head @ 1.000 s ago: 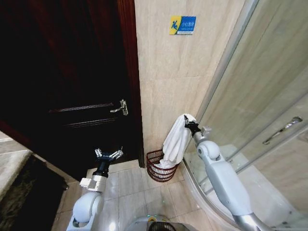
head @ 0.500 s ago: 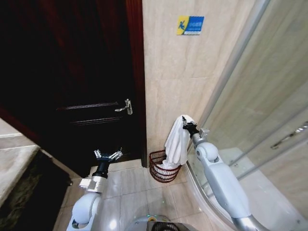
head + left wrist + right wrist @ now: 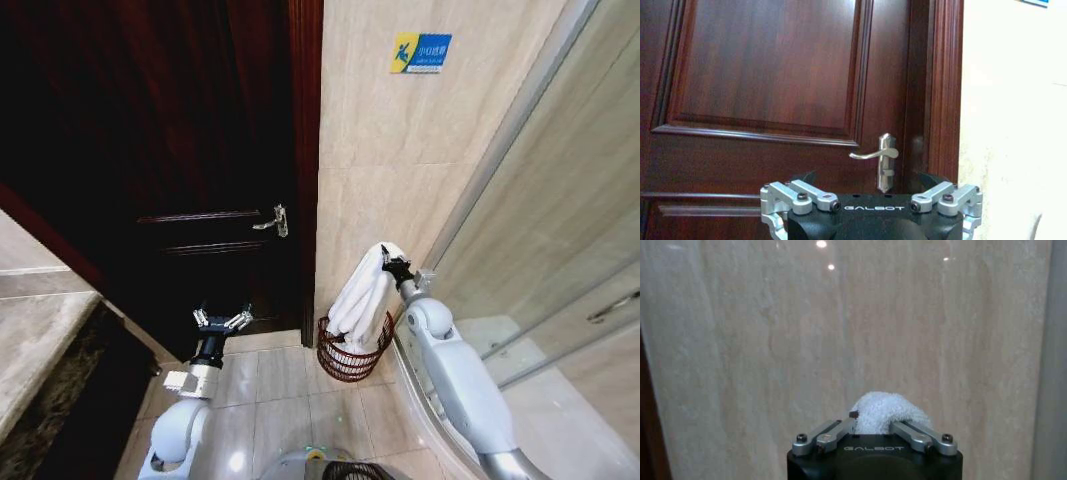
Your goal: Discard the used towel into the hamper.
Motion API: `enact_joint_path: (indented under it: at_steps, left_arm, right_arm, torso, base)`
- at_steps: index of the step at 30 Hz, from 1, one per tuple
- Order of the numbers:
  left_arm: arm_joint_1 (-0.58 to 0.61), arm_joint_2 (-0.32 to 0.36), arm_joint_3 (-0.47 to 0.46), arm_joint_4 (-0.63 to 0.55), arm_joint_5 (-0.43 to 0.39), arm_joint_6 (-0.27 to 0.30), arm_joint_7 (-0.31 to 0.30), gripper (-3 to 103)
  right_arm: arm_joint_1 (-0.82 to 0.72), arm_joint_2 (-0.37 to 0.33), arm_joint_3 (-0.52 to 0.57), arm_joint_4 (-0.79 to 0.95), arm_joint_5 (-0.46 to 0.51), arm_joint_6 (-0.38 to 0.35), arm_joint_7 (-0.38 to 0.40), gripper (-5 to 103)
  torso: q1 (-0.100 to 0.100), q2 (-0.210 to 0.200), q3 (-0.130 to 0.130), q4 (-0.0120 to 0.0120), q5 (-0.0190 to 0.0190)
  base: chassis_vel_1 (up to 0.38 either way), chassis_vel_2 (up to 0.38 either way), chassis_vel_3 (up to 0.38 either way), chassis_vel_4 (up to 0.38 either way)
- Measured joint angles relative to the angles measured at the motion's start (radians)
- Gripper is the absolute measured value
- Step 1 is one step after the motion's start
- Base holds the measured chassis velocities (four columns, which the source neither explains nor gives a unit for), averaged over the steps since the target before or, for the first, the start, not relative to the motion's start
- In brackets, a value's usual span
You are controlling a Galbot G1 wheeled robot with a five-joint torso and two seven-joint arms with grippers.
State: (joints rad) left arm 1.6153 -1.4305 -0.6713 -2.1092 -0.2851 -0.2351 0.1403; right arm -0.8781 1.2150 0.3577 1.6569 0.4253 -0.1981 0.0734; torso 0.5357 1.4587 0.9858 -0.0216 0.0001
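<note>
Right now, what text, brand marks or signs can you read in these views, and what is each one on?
"GALBOT": on the body of the left gripper, left wrist view.
"GALBOT": on the body of the right gripper, whose fingers pinch the white towel.
Blue and yellow wall sign, on the tiled wall above the hamper: it carries a figure and characters too small to read.
No other text.
</note>
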Motion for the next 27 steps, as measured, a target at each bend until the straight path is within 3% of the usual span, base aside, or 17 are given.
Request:
enact_joint_path:
  at_steps: [27]
  left_arm:
    - [0.028,-0.026,0.013,-0.017,0.009,0.009,0.008,100]
  right_arm:
    - [-0.019,0.013,0.082,-0.085,-0.059,0.068,-0.039,4]
  torso:
    - [-0.071,-0.153,-0.082,0.0001,0.0000]
  base:
    - [0.000,0.000,0.000,0.000]
